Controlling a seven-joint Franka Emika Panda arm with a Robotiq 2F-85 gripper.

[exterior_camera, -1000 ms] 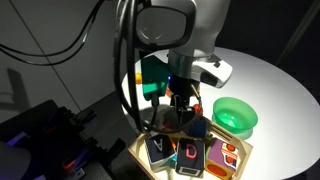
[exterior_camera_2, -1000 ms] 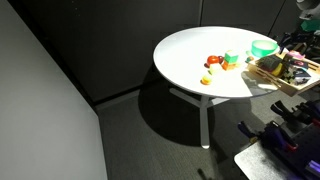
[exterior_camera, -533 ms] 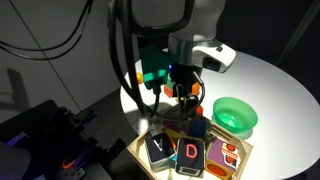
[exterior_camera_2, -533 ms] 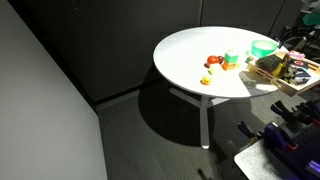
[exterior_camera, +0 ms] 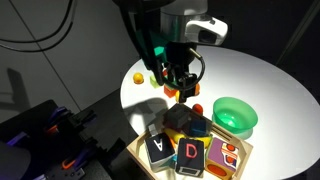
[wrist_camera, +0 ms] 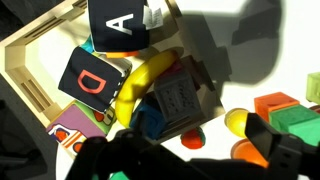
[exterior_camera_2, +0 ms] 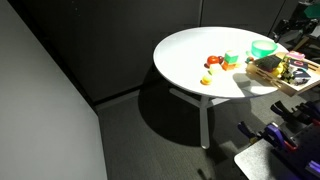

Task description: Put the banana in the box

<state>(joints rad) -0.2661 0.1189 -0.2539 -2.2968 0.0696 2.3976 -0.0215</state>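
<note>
A: Well, you have the banana [wrist_camera: 143, 88] inside the box [wrist_camera: 28, 62]. It lies slanted among the letter blocks, between the D block [wrist_camera: 90, 82] and a grey patterned block [wrist_camera: 182, 100], with its upper end near the A block [wrist_camera: 120, 18].

B: Right, and your gripper [exterior_camera: 178, 88] hangs above the box and clear of the banana. In the wrist view, your fingers [wrist_camera: 285, 148] are only dark blurs along the bottom edge. They look spread apart, with nothing between them.

A: Beside you, the green bowl [exterior_camera: 236, 116] stands on the table close to the box.

B: You can also see a small round yellow piece [wrist_camera: 237, 122] lying outside the box, near an orange block [wrist_camera: 275, 103].
</note>
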